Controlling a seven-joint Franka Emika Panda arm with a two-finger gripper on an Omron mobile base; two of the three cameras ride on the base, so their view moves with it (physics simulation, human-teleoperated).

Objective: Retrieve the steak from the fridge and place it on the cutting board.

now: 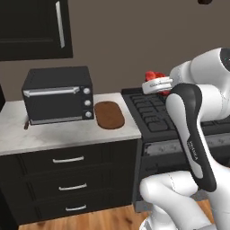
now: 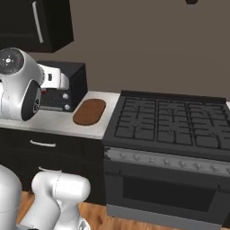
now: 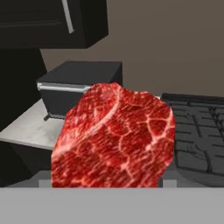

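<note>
Hand view: you see the steak (image 3: 114,136) filling the middle, marbled red, standing up from 6 o'clock right at the gripper's mouth.
Writing: you can make out small pale lettering down the dark cover of the arm (image 1: 196,150) in the left base view, too small to read; no brand shows on any appliance.
Gripper: you can see only part of its fingertips, as the meat hides the rest. In the left base view the gripper (image 1: 158,84) sits at the end of the white wrist above the stove's left edge, with red meat showing at 12 o'clock of the wrist. It appears clamped on the steak, with the jaws' gap unseen.
Toaster oven (image 1: 58,95): black, at 9 o'clock of the left base view, on the pale counter (image 1: 67,132), door closed, three knobs down its right side.
Cutting board (image 1: 109,115): reddish-brown oval, flat on the counter just right of the toaster oven and bare on top. The steak hangs at its 2 o'clock, apart from it.
Stove (image 2: 170,123): black grates, to the right of the counter, oven door below.
Drawers (image 1: 67,184): three dark fronts with silver handles under the counter.
</note>
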